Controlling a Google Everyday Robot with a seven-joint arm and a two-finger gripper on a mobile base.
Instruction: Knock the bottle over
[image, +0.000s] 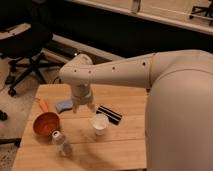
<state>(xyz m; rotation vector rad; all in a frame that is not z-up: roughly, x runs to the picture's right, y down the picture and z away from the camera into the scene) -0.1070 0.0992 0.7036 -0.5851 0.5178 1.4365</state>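
Note:
The bottle (61, 143) is small, clear plastic with a white cap. It stands upright near the front left of the wooden table (125, 145), just right of an orange bowl. My gripper (83, 106) hangs from the white arm above the table's middle, behind and to the right of the bottle and apart from it. A white paper cup (99, 123) stands just right of and below the gripper.
An orange bowl (46, 124) with a handle sits at the table's left. A blue object (64, 105) lies behind it. A black striped packet (109, 114) lies right of the cup. A black office chair (25, 50) stands beyond the table's left.

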